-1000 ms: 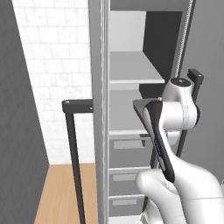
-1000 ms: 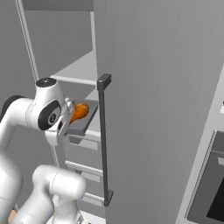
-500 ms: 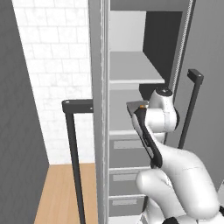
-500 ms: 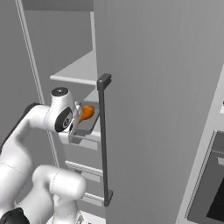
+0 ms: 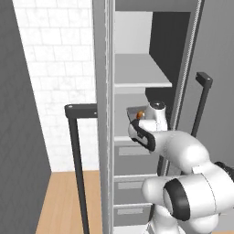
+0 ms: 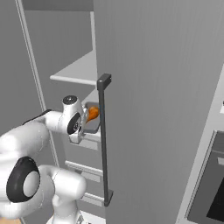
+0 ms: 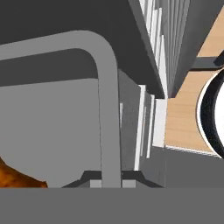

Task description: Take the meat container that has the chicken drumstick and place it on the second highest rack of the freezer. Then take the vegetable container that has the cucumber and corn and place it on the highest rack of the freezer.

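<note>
Meat tray [image 7: 107,100] rim is pinched in the tool [image 7: 107,177], jaws pressed onto its near wall. Drumstick [image 5: 140,114] sits inside the tray, which is at the front edge of the freezer's [image 5: 107,91] second-highest shelf [image 6: 94,136], below the top shelf [image 5: 139,73]. My read: keep the tray level, push it deeper until its base is fully on the shelf, then release. Watch the door handle [image 6: 103,140] just beside the wrist. No labels or writing readable.
</note>
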Tool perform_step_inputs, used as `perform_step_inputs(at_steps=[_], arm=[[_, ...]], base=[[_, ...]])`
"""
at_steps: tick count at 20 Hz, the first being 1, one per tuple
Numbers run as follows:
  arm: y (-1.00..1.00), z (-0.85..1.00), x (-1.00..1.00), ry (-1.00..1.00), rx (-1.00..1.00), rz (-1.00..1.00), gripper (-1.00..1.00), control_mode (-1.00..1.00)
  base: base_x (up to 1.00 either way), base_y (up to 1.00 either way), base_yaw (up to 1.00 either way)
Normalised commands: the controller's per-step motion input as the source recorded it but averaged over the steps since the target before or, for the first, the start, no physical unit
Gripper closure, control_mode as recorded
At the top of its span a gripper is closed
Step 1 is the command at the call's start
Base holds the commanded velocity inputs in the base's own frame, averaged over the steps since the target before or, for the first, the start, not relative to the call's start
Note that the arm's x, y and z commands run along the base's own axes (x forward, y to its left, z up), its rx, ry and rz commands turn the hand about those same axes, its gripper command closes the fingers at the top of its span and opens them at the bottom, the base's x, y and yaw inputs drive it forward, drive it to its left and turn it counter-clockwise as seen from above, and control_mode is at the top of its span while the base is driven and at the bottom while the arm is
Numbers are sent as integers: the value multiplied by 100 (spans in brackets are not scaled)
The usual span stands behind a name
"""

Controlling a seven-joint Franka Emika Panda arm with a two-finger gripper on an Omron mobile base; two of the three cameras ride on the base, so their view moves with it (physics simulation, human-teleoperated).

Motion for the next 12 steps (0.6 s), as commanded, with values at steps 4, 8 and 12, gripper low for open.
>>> perform_step_inputs(at_steps=[4, 8, 12], arm=[[0, -14, 74, 0, 0, -2, 100, -100], [0, 0, 68, 0, 0, -4, 100, -100], [0, 0, 66, 0, 0, -4, 100, -100]], base=[[0, 0, 0], [0, 0, 0], [0, 0, 0]])
